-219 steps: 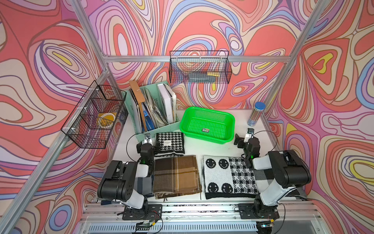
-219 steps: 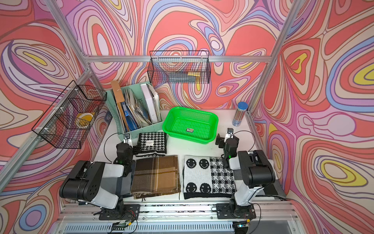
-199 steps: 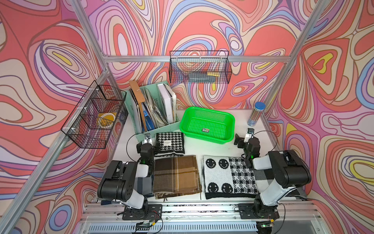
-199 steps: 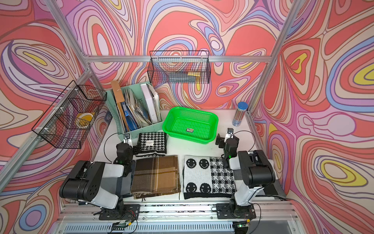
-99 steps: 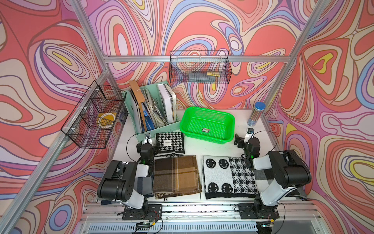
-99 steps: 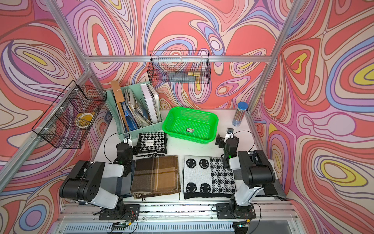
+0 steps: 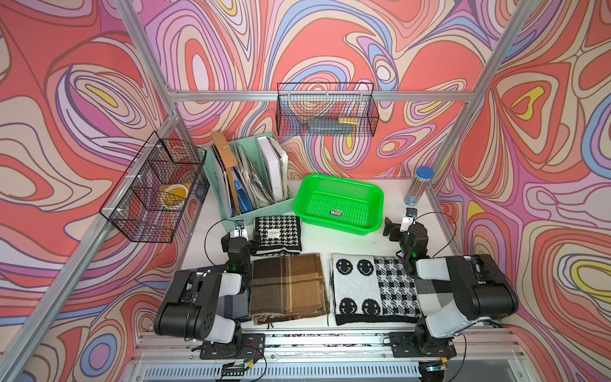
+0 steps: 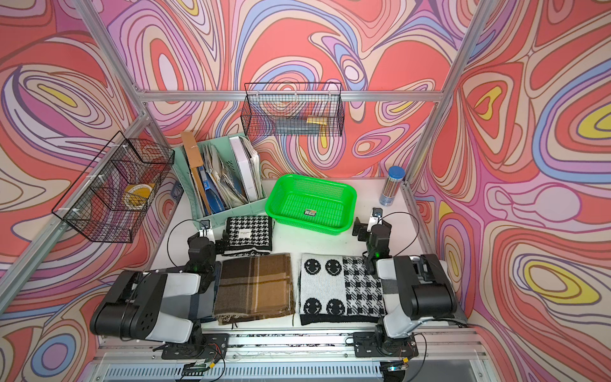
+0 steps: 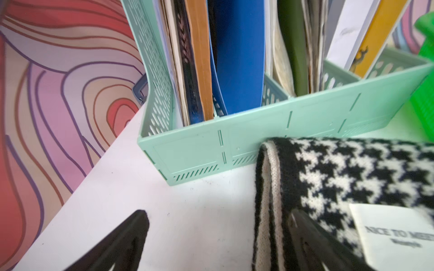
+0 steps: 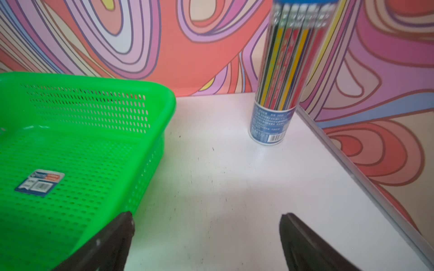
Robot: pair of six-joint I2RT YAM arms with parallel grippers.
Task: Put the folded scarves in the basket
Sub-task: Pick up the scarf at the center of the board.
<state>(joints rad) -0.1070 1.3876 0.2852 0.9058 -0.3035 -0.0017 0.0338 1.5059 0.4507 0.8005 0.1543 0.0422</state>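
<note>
Your left gripper [image 9: 218, 214] is hovering, spread wide, at the edge of the folded houndstooth scarf [image 7: 277, 233], which is lying on the table [image 7: 324, 241] beside a mint file rack [image 7: 261, 211] holding folders. The green basket [image 7: 330, 191] is holding only a sticker [image 7: 336, 212]. Your right gripper [image 10: 206, 215] is gaping empty beside it.

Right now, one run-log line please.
left tool: open, straddling houndstooth scarf edge | right tool: open, empty, beside basket | basket: no scarf inside

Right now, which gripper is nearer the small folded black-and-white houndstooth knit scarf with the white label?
Left. The left gripper sits at the edge of the houndstooth scarf, one finger over it; the right gripper is well away, beside the bright green perforated plastic basket.
</note>
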